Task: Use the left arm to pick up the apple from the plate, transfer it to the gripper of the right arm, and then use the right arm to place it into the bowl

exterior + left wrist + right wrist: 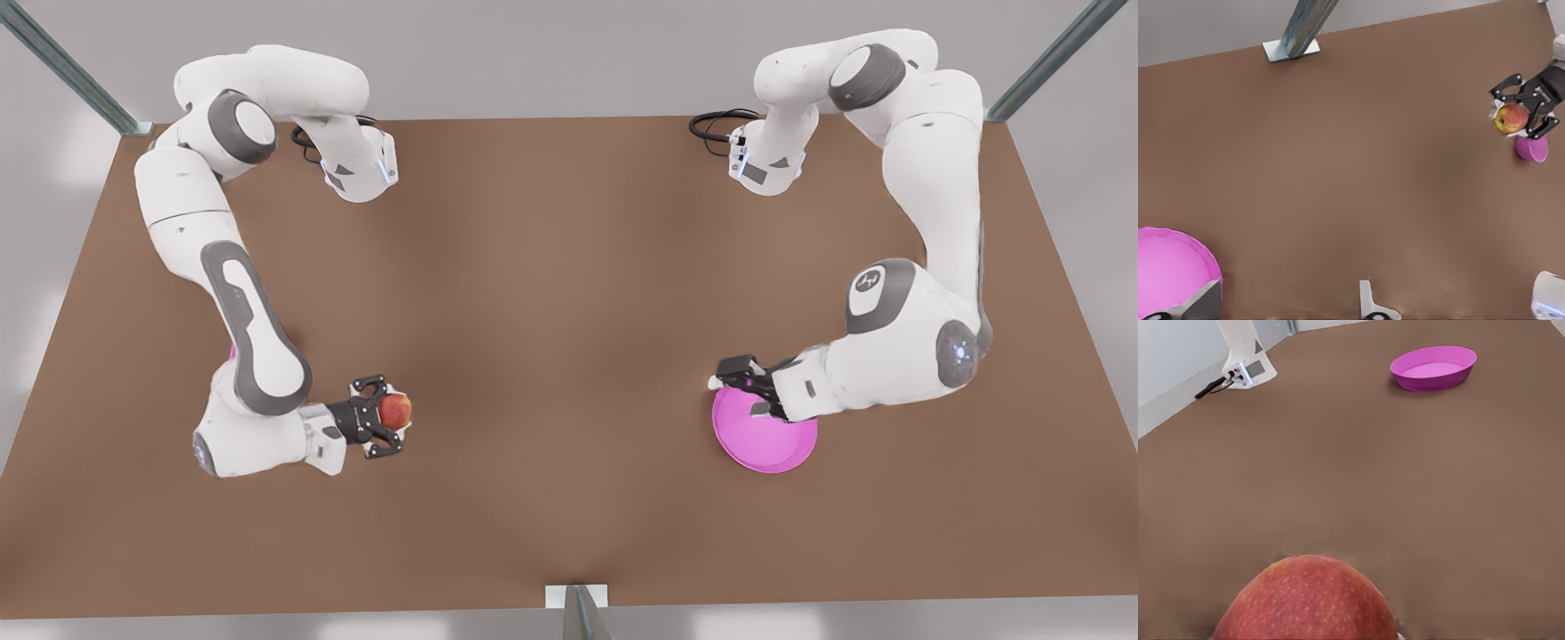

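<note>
The right gripper [391, 416] clamps the round red apple [396, 410]; the left gripper [742, 384] hovers, fingers spread, over the shallow magenta dish [782, 453]. Next: carry the apple to the bowl.

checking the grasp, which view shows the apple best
The front view: the apple sits whole between the right end effector's fingers. In the right wrist view it is close but cut off; in the left wrist view it is small, far off.
</note>
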Available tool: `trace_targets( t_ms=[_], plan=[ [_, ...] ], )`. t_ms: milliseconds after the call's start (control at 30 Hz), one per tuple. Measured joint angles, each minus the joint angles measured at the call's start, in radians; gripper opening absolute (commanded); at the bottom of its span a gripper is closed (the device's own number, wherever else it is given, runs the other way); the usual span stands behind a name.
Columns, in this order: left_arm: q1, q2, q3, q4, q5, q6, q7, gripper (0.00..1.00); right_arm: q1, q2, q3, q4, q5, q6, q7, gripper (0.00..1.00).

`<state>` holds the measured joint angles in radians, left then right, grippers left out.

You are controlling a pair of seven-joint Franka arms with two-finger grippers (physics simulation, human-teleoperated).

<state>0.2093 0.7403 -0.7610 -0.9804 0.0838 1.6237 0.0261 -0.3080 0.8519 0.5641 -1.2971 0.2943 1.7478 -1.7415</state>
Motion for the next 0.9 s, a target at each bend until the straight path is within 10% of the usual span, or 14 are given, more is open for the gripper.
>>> trace_targets(
  t_ms=[67, 133, 200, 900],
  plan=[
    [-0.003, -0.103, 0.096, -0.067, 0.138, -0.092, -0.018, 1.00, 0.005, -0.064, -0.030, -0.035, -0.183, -0.016, 0.005, 0.49],
    [-0.268, -0.332, 0.524, -0.323, 0.079, -0.075, -0.030, 1.00, 0.014, -0.109, -0.053, -0.043, -0.351, -0.026, 0.011, 0.49],
    [-0.369, -0.396, 0.648, -0.390, 0.060, -0.094, -0.040, 1.00, 0.017, -0.137, -0.061, -0.046, -0.481, -0.034, 0.027, 0.49],
    [-0.382, -0.317, 0.683, -0.226, -0.025, -0.232, -0.098, 1.00, -0.305, -0.531, -0.101, -0.846, -0.737, 0.477, 0.376, 0.49]
  ],
)
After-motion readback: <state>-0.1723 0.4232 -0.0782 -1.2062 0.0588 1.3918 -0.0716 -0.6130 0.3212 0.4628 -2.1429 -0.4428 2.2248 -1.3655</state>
